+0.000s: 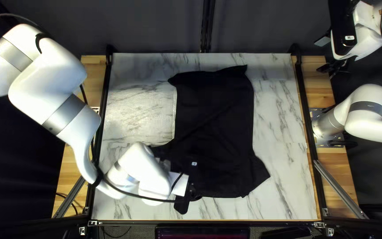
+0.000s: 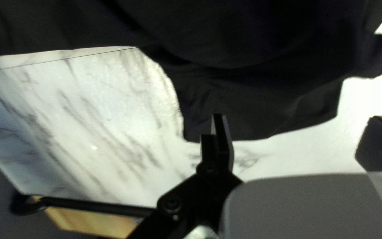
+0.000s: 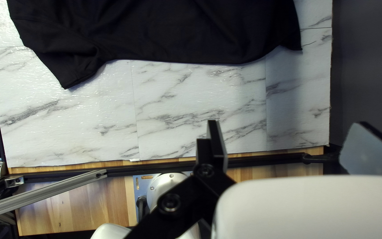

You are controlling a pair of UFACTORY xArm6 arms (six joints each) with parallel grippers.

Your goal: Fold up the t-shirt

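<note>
Your shirt (image 1: pixel 217 115) lies spread on the table (image 1: pixel 288 190), its hem toward the far edge and its neck end toward the near one. A slanting crease crosses the body, and one sleeve (image 1: pixel 257 175) points out toward the right of the top left view. You have the left gripper (image 1: pixel 185 201) at the shirt's near end, with the left arm (image 1: pixel 69 108) reaching across the table's left side and covering part of the cloth there. In its wrist view the fingers stand wide apart with nothing pinched; the other sleeve (image 2: pixel 261 110) lies just ahead of them, its edge running out in front of the gap, and marbled tabletop shows between them. You can't tell from these views how high they are above the cloth.

Your right gripper (image 1: pixel 326 54) is up beyond the table's far right corner, well apart from the shirt. Its fingers are spread wide too, holding nothing; its wrist view puts the shirt's side ahead of them, with bare tabletop between.
</note>
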